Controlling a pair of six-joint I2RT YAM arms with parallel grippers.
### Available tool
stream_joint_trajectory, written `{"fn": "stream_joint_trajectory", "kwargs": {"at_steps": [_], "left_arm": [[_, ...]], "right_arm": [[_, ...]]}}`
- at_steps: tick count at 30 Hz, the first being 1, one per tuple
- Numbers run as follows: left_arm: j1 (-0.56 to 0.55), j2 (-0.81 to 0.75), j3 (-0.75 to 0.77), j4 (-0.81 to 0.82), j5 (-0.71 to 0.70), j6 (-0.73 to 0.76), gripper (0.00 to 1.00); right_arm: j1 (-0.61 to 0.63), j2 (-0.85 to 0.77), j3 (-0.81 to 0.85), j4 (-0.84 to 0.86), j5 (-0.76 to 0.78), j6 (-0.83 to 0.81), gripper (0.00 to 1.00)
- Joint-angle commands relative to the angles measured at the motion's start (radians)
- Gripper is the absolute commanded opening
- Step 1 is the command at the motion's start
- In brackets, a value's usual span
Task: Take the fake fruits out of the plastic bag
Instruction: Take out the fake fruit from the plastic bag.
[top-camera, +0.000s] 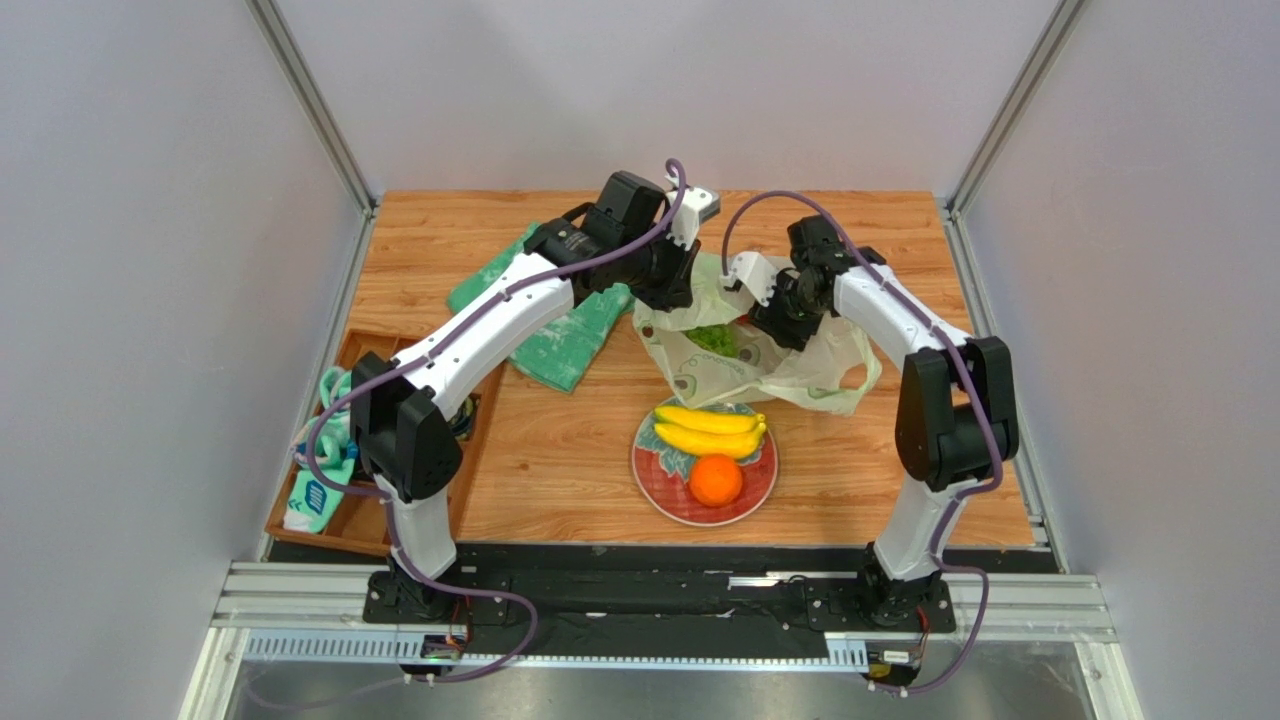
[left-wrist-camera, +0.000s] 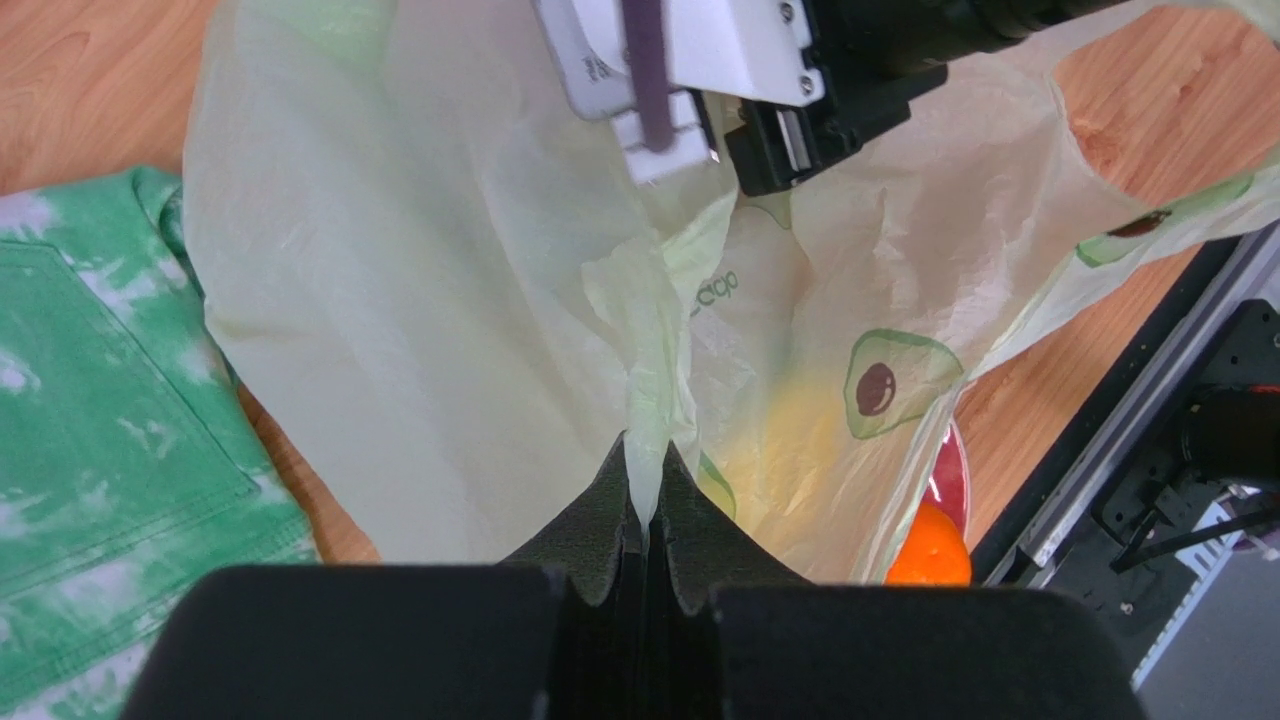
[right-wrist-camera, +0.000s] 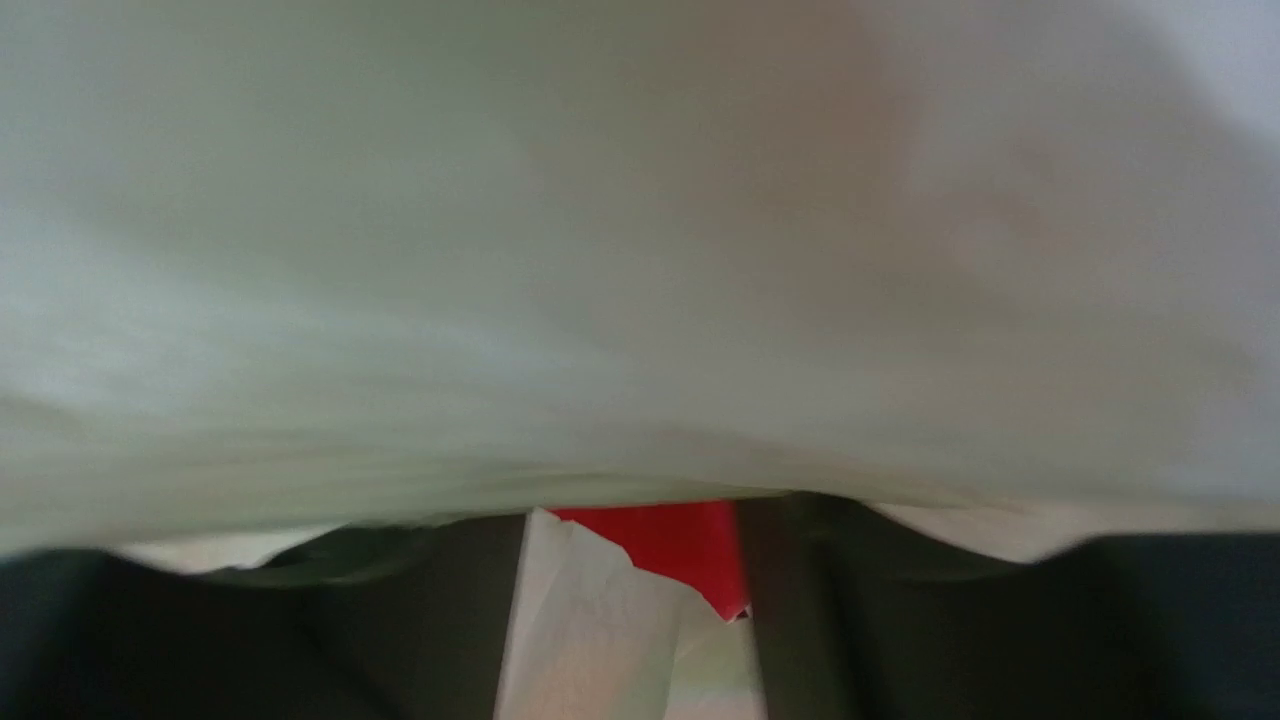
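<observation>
Where the crinkly translucent plastic bag (left-wrist-camera: 421, 300) bunches, left pincer (left-wrist-camera: 646, 518) clamps it. Right pincer (right-wrist-camera: 631, 630) buried under pale film; half open, not grasping.

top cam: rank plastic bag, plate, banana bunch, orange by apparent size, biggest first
1. plastic bag, crumpled and partly covered
2. plate
3. banana bunch
4. orange

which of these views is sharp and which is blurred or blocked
top external: sharp, evenly lit, only soft shadows. left wrist: crisp, with light glowing through the plastic bag pinched in the left hand. right wrist: the bag lies right against the lens, so nearly all is blur and only a red patch reads clearly.
</observation>
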Motion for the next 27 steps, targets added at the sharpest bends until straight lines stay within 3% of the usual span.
{"fn": "stream_joint_trajectory", "kwargs": {"at_steps": [1, 6, 13, 16, 17, 20, 26, 27], "left_arm": [[-0.002, -0.009, 0.021, 0.018, 0.016, 0.001, 0.00], [-0.001, -0.003, 0.024, 0.016, 0.029, 0.002, 0.00], [-0.002, -0.001, 0.019, 0.013, 0.032, 0.008, 0.00], [-0.001, 0.005, 0.016, 0.013, 0.035, 0.008, 0.00], [-0.002, 0.003, 0.018, 0.012, 0.036, 0.010, 0.00], [-0.001, 0.008, 0.019, 0.010, 0.032, 0.016, 0.00], [-0.002, 0.019, 0.041, 0.009, 0.012, 0.030, 0.00], [-0.001, 0.022, 0.045, 0.009, 0.009, 0.030, 0.00]], "right_arm": [[-0.010, 0.048, 0.020, 0.085, 0.175, -0.029, 0.63], [-0.012, 0.071, -0.003, 0.094, 0.296, -0.016, 0.96], [-0.012, 0.078, -0.028, 0.086, 0.404, -0.010, 1.00], [-0.021, 0.129, -0.026, 0.062, 0.439, 0.007, 0.90], [-0.022, 0.137, -0.020, 0.047, 0.436, 0.013, 0.81], [-0.027, 0.134, 0.015, 0.014, 0.395, 0.043, 0.64], [-0.025, -0.006, 0.096, -0.052, 0.208, 0.114, 0.50], [-0.025, -0.027, 0.121, -0.061, 0.122, 0.123, 0.50]]}}
